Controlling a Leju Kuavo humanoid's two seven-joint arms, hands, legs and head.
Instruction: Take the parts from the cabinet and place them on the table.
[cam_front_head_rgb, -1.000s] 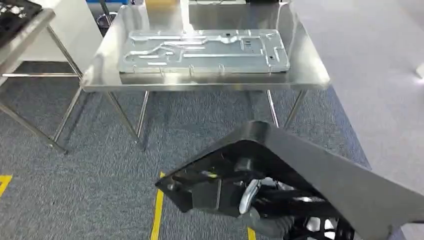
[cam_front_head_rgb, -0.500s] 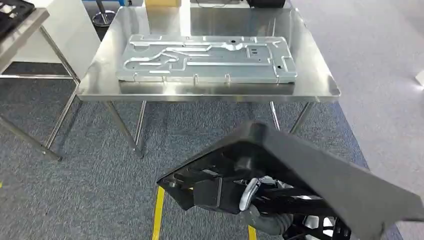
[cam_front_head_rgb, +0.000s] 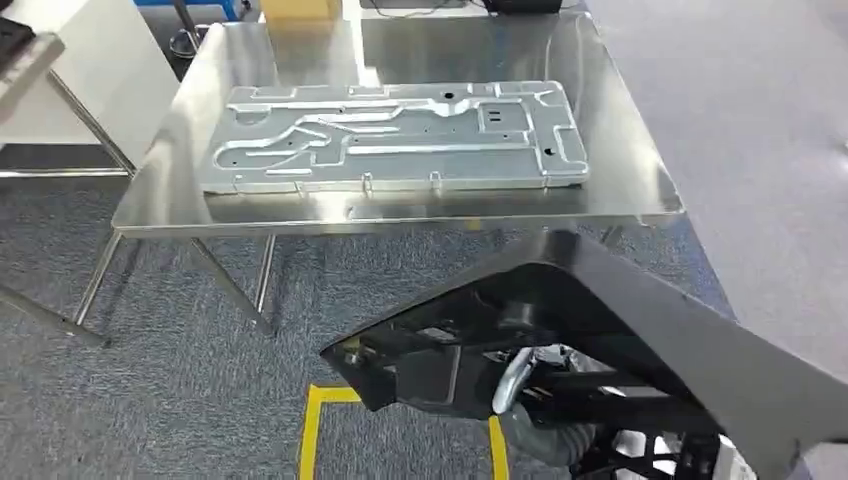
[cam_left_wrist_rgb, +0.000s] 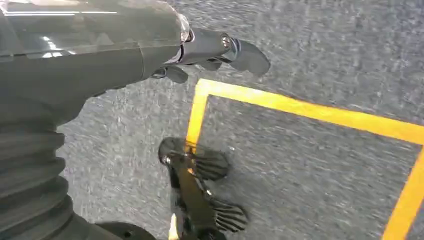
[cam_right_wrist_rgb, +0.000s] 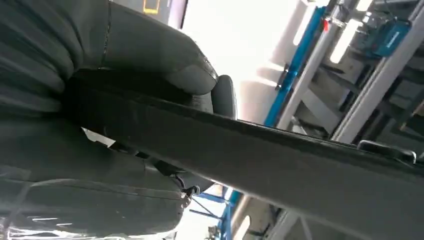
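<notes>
A steel table (cam_front_head_rgb: 640, 190) spans the upper frame in the head view, its near edge bare in front of a flat metal panel (cam_front_head_rgb: 390, 140) lying across the middle. Grey carpet lies open below it. At lower right a black part (cam_front_head_rgb: 640, 340) tilts above yellow floor tape (cam_front_head_rgb: 312, 430). The right hand (cam_right_wrist_rgb: 150, 75) grips its edge. The left hand (cam_left_wrist_rgb: 215, 50) hangs over the carpet, fingers loosely apart, holding nothing.

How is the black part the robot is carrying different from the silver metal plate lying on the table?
The black part is dark and matte; the metal plate is pale, shiny and stamped with grooves. The black part is tilted in the air, gripped by the right hand, below the table edge in the head view; the metal plate lies flat on the tabletop. The black part looks angular with a ribbed underside; the metal plate is a flat rectangle. Both are large, panel-like pieces.
</notes>
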